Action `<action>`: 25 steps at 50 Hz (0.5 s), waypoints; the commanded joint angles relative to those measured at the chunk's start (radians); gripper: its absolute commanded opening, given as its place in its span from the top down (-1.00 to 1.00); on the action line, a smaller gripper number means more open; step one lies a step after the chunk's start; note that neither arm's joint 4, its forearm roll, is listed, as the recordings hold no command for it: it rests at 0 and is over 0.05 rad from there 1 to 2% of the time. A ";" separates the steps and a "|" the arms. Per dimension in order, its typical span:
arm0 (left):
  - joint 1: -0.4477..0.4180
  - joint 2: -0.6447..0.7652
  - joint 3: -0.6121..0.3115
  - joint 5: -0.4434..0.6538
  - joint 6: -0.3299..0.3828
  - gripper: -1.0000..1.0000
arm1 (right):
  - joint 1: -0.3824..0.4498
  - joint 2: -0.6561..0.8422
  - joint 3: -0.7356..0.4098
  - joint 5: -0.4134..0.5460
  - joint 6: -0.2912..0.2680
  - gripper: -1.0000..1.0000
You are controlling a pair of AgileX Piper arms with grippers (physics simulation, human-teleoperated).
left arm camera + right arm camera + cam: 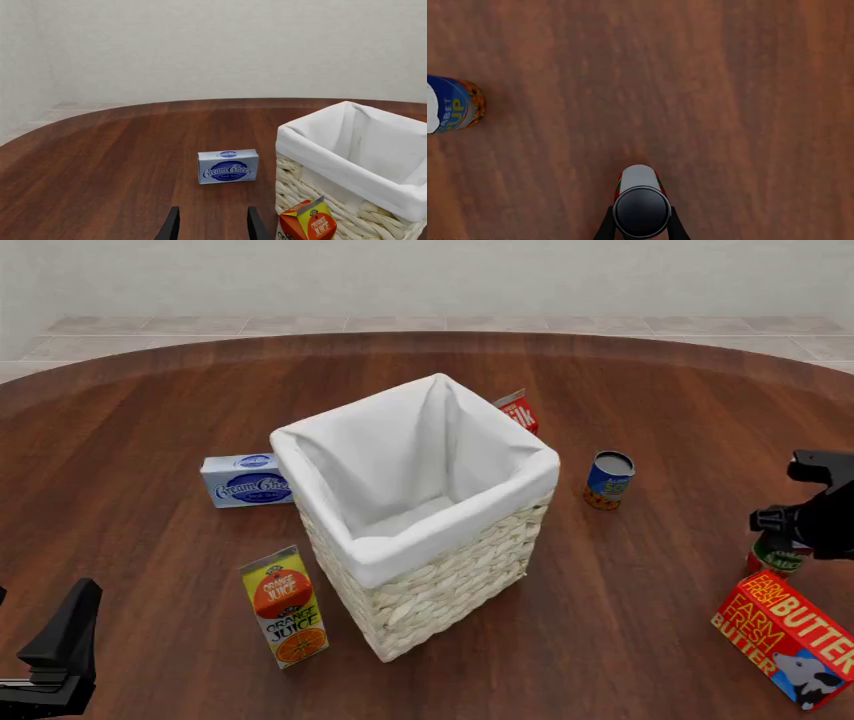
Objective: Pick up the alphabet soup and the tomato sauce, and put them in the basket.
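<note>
The desk [160, 420] is reddish-brown wood grain. The basket [441, 580] is pale cream wicker with white lining. One can [610, 480] is blue, orange-yellow at its base, grey on top. The other can [639, 180] shows red and green with a grey top. The juice carton [284, 608] is orange and yellow. The cheese box [247, 480] is pale blue. The butter box [787, 640] is red with yellow lettering.

Open tabletop [667, 570] between basket [441, 570] and butter box [787, 640]
</note>
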 commanded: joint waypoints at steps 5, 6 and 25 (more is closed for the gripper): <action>0.000 0.000 0.000 0.000 0.000 -1.00 | -0.006 -0.029 -0.034 0.037 0.005 1.00; 0.000 0.000 0.000 0.000 0.000 -1.00 | -0.006 -0.031 -0.035 0.039 0.005 1.00; 0.000 0.000 0.000 0.000 0.000 -1.00 | 0.011 -0.087 -0.078 0.095 0.005 1.00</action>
